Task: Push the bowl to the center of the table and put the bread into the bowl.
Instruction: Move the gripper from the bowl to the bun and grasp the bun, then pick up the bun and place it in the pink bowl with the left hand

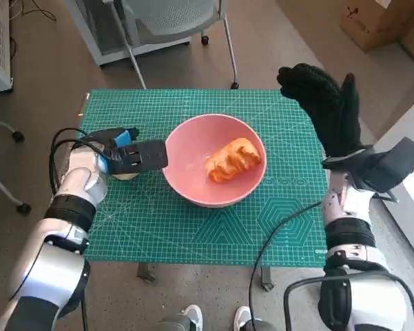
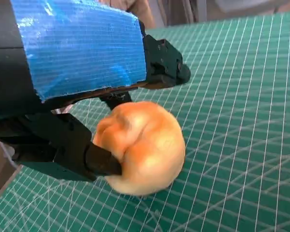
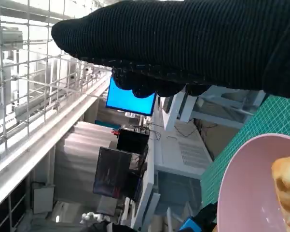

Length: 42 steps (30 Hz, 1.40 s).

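The pink bowl sits about at the middle of the green surface, and one orange-brown piece of bread already lies inside it, toward the three o'clock side of the hollow. So the pushing part looks done, to my eye.

Over at the bowl's nine o'clock, the left hand has a second roll, a round pale-gold bun, caught between its black fingers. The left wrist view shows one fingertip pressed into the bun's side and the taped back arched over its top. The bun looks to be resting on the mat, or barely off it; I cannot tell which. The hand's camera mount is just beside the bowl's rim, nearly touching.

The right hand hangs high at about two o'clock, glove spread wide, grasping nothing, well apart from the bowl.

If the bun is to go in too, I would lift it straight up first, high enough to clear the rim, then carry it toward three o'clock and let go over the bare part of the hollow. A soft bun dents easily, so a light squeeze is best. Dragging sideways would likely nudge the bowl off centre.
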{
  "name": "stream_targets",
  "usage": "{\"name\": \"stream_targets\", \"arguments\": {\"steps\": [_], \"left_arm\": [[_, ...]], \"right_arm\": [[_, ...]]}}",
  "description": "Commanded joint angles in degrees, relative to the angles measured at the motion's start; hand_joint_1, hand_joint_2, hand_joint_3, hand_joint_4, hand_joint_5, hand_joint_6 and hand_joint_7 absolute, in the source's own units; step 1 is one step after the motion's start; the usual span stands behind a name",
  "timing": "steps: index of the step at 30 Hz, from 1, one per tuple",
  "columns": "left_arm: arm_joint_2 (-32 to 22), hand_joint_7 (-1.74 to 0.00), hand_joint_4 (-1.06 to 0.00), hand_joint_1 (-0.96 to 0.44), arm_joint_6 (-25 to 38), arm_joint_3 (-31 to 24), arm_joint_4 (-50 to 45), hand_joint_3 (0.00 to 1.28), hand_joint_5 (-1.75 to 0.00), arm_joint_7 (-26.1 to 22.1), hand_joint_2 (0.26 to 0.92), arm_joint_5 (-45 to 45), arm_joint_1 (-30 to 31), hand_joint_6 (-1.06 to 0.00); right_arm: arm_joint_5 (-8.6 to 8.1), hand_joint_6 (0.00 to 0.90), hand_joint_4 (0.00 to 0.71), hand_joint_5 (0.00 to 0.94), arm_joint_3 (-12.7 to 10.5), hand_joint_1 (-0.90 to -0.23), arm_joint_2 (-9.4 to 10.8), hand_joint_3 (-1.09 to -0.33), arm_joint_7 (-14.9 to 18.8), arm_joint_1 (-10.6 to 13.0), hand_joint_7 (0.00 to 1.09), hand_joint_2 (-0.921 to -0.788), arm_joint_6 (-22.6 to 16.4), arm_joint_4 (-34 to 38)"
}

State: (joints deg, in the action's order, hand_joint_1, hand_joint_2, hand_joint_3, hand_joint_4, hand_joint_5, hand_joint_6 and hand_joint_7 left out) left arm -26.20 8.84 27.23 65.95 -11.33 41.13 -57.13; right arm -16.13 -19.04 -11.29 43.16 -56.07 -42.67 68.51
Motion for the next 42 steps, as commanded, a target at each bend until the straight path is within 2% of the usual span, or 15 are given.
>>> {"name": "stream_targets", "arguments": {"steps": [1,4,7,19,42], "left_arm": [[0.6,-0.77,-0.58,0.15,-1.5,0.6,0.8,0.16,-1.35,3.6,0.916,-0.1,2.3,-0.59],[0.6,-1.07,-0.61,0.05,-2.4,0.7,0.9,0.12,-1.21,4.5,0.905,-0.3,2.7,-0.65],[0.5,-1.16,-0.63,0.02,-2.8,0.7,0.7,0.11,-1.15,4.0,0.900,-0.7,2.9,-0.68],[-0.1,-1.12,-0.61,0.00,-3.2,0.8,0.5,0.08,-1.25,2.4,0.919,-1.2,2.4,-0.68],[-2.5,-1.04,-0.62,0.00,-1.8,0.5,-4.9,0.09,-1.33,0.2,0.920,-1.0,3.4,-0.66]], "right_arm": [[-0.72,0.337,0.199,0.000,-0.6,-0.670,-0.3,-0.669,1.0,1.6,0.00,-0.921,1.0,0.6],[-0.82,0.337,0.198,0.000,-0.7,-0.665,-0.2,-0.669,1.2,1.7,0.00,-0.921,1.1,0.6],[-0.95,0.336,0.197,0.000,-0.7,-0.663,-0.1,-0.669,1.4,1.7,0.00,-0.921,1.2,0.6],[-1.59,0.326,0.196,0.003,-1.0,-0.650,-0.3,-0.663,2.6,1.8,0.00,-0.921,2.1,0.7],[-0.73,0.323,0.198,0.001,-0.3,-0.648,-0.1,-0.655,1.2,2.4,0.00,-0.921,1.2,0.3]]}}
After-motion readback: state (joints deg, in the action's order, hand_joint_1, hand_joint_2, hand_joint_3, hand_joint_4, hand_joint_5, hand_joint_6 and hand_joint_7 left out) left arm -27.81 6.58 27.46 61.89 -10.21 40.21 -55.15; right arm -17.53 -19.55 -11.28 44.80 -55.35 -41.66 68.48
